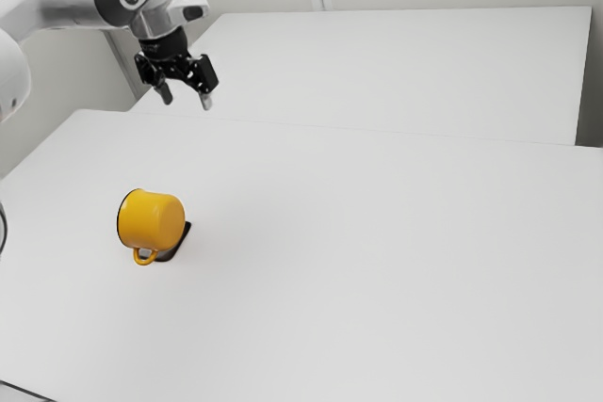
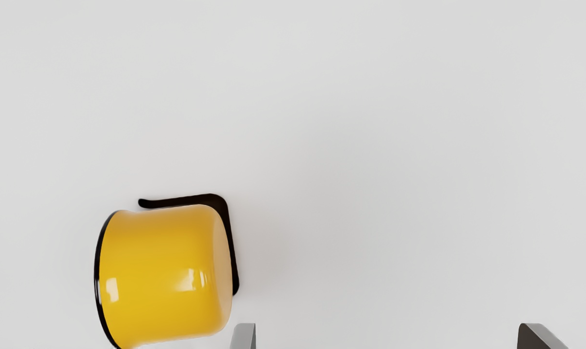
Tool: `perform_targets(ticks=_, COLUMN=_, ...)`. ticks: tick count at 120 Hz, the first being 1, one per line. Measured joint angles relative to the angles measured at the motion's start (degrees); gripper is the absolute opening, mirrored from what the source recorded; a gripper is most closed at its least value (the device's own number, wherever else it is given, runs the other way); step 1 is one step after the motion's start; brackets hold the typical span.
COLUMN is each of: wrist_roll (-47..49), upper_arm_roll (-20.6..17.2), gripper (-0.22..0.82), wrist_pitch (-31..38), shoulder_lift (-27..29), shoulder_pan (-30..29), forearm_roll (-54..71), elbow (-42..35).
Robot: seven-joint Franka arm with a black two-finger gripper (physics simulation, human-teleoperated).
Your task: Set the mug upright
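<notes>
One yellow mug (image 1: pixel 151 220) was found on its side on the white table (image 1: pixel 377 261), its dark rim (image 2: pixel 97 278) toward the exterior view's left, its base (image 2: pixel 223 271) toward the exterior view's right. The handle (image 1: pixel 144 257) points toward that view's lower edge. A black angled piece (image 2: pixel 229 232) lies close by the mug; whether it bears any weight I cannot tell.

The gripper (image 1: pixel 187 101) hangs above the table, well clear of the mug, fingers (image 2: pixel 244 337) spread wide with nothing between them. Those fingers are lined up roughly along the mug's length.

As I judge it, the step in hand is to get a sound hold. Recommended: bring the hand over the mug, turn it so the fingers straddle the round body from side to side, and descend slowly, keeping the near finger off the handle. Close evenly; smooth enamel may roll or slip under a lopsided pinch. Lift just enough to clear the black piece, then tilt the rim skyward. Set the base down flat on bare table and let go only once it sits without rocking.
</notes>
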State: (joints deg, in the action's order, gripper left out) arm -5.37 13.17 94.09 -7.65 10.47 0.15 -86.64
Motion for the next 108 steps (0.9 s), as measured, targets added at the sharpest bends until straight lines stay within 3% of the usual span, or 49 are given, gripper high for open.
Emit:
perform_targets(ticks=16, wrist_roll=-1.42, upper_arm_roll=0.21, gripper=0.59, wrist_pitch=0.49, shoulder_lift=2.02, shoulder_pan=-0.94, forearm_roll=-0.72, elbow=-4.14)
perform_targets(ticks=24, wrist_roll=-2.01, upper_arm_roll=0.19, gripper=0.59, wrist_pitch=1.71, shoulder_lift=5.02, shoulder_pan=-2.41, forearm_roll=-3.51, elbow=-10.83)
perform_targets(ticks=33, wrist_roll=-2.85, upper_arm_roll=0.11, gripper=0.59, wrist_pitch=2.81, shoulder_lift=7.34, shoulder_pan=-5.38, forearm_roll=-7.62, elbow=-16.53)
perform_targets(ticks=48, wrist_roll=-5.63, upper_arm_roll=-0.50, gripper=0.58, wrist_pitch=1.06, shoulder_lift=6.74, shoulder_pan=-11.79, forearm_roll=-15.91, elbow=-18.21)
perform_targets(ticks=63, wrist_roll=-10.43, upper_arm_roll=-1.22, gripper=0.58, wrist_pitch=-0.91, shoulder_lift=2.41, shoulder_pan=-18.63, forearm_roll=-22.73, elbow=-17.92)
perform_targets(ticks=81, wrist_roll=-17.18, upper_arm_roll=-7.88, gripper=0.58, wrist_pitch=-2.31, shoulder_lift=-2.30, shoulder_pan=-30.84, forearm_roll=-27.13, elbow=-15.73)
perform_targets(ticks=108, wrist_roll=-26.28, upper_arm_roll=-10.25, gripper=0.58, wrist_pitch=-6.02, shoulder_lift=-11.52, shoulder_pan=-39.90, forearm_roll=-31.50, elbow=-6.99)
